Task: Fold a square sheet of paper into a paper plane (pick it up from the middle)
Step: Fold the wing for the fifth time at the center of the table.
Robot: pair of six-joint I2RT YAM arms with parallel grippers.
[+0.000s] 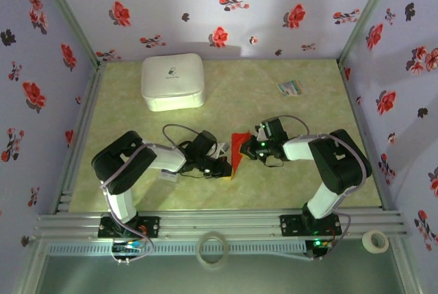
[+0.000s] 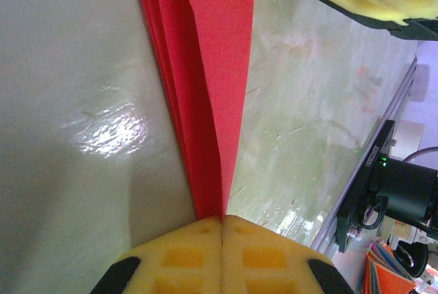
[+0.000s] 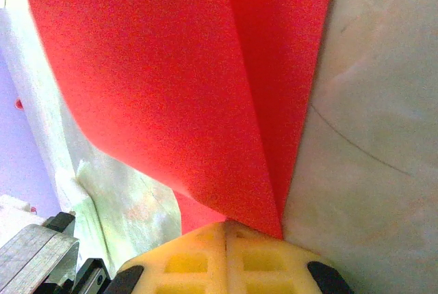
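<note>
floral lilac walls (image 1: 226,7) close in a glossy pale green counter (image 1: 294,184). a rounded white plastic box (image 1: 173,82) stands toward 11 o'clock and a small multicoloured card (image 1: 290,87) toward 1 o'clock.

at the counter's middle is the thin bright red paper sheet (image 1: 238,152), already folded into several layers. from above, its long axis runs roughly 12 to 6 o'clock. the left jaws hold it from about 8 o'clock and the right jaws from about 3 o'clock, so it lies between them with neither arm nearer.

in the left wrist view the yellow pads (image 2: 185,260) are pressed together on the tip of the sheet (image 2: 212,68), which runs straight away toward 12 o'clock as a narrow raised fold. in the right wrist view the pads (image 3: 188,260) are likewise clamped on a corner of the sheet (image 3: 171,68), whose flap fans out and curls toward 11 o'clock.

the next crease probably depends on one arm releasing its grip while the other keeps the fold line along that 12 to 6 axis.
</note>
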